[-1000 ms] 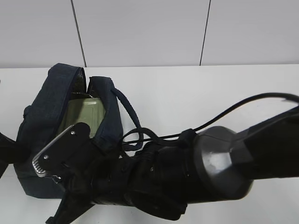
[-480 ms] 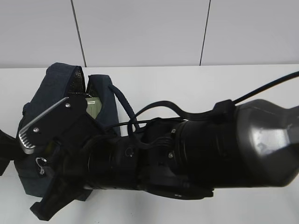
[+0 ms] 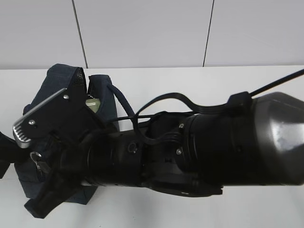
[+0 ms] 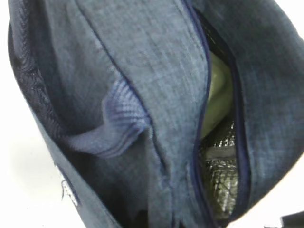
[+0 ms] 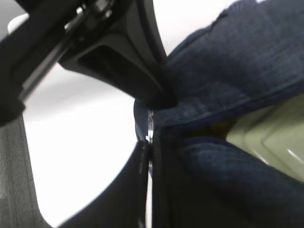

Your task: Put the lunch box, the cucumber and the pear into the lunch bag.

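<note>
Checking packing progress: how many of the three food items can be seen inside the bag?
1: the lunch box lies inside the lunch bag. Cucumber and pear may be hidden.

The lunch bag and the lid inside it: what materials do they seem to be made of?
The lunch bag looks like woven navy fabric, matte, with a fine heathered weave and a ribbed strap. Its inner lining appears to be crinkled silvery foil, shiny, probably insulating. The lunch box lid seems to be smooth pale green plastic with a soft sheen and moulded ridges. The box's body is hidden.

Lunch bag (image 3: 61, 80): dark navy, finely woven, silver foil lining shown. Lunch box (image 4: 216, 99) lid: pale sage green. Table (image 3: 199, 85): white. Arm (image 3: 228, 147): black.
</note>
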